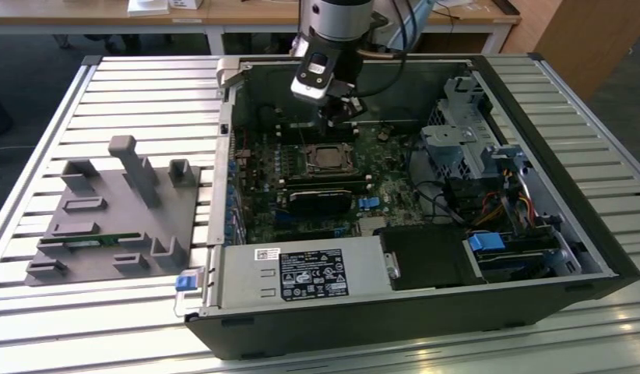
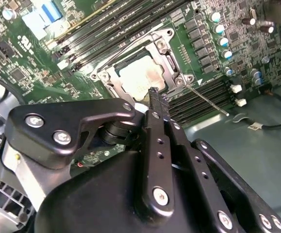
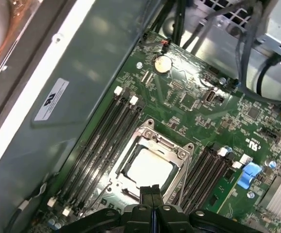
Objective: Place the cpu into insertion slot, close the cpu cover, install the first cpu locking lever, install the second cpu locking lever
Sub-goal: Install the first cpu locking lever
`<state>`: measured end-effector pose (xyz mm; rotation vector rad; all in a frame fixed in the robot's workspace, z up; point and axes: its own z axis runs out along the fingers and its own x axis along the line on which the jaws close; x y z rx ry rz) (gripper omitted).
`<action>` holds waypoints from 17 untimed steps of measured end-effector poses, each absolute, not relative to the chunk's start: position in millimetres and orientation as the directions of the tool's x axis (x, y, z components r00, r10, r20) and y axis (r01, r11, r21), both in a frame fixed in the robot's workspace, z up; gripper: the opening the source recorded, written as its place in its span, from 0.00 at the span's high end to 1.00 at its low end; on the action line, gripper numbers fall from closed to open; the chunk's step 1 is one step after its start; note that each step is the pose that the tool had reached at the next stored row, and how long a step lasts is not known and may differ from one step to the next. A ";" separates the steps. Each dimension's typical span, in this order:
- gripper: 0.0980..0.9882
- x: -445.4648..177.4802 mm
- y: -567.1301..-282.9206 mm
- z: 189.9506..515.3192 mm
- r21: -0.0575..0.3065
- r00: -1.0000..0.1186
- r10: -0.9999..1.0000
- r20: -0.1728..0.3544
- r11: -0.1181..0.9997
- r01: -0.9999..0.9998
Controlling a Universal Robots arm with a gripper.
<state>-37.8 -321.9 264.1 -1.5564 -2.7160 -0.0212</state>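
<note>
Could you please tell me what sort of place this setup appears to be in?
Probably a robotics lab or workshop: an open black metal computer case sits on a silvery slatted metal workbench, a grey moulded parts fixture lies beside it, and pale wooden desks stand behind.

In the exterior view, a slatted metal table spreads below and all around your gripper, evenly lit, with a soft sheen along its pale ribs. Behind the gripper stands a wooden desk on white legs. To the exterior view's right of the gripper, a wooden panel rises above the grey floor.
</note>
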 end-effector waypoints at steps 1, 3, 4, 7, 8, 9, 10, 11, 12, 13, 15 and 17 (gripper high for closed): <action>0.99 -37.8 -321.9 264.1 0.006 -0.513 0.858 0.016 0.513 0.859; 0.99 -37.8 -321.9 264.1 0.006 -0.528 0.849 0.016 0.528 0.849; 0.99 -37.8 -321.9 264.1 0.006 -0.535 0.844 0.016 0.535 0.845; 0.99 -37.8 -321.9 264.1 0.006 -0.559 0.829 0.016 0.559 0.829; 0.99 -37.8 -321.9 264.1 0.006 -0.566 0.824 0.016 0.566 0.824; 0.99 -37.8 -321.9 264.1 0.006 -0.574 0.819 0.016 0.574 0.819; 0.99 -37.8 -321.9 264.1 0.006 -0.582 0.813 0.016 0.582 0.814; 0.99 -37.8 -321.9 264.1 0.006 -0.589 0.808 0.016 0.589 0.808; 0.99 -37.8 -321.9 264.1 0.006 -0.596 0.803 0.016 0.596 0.803; 0.99 -37.8 -321.9 264.1 0.006 -0.603 0.797 0.016 0.603 0.798; 0.99 -37.8 -321.9 264.1 0.006 -0.617 0.787 0.016 0.617 0.787; 0.99 -37.8 -321.9 264.1 0.006 -0.630 0.776 0.016 0.630 0.776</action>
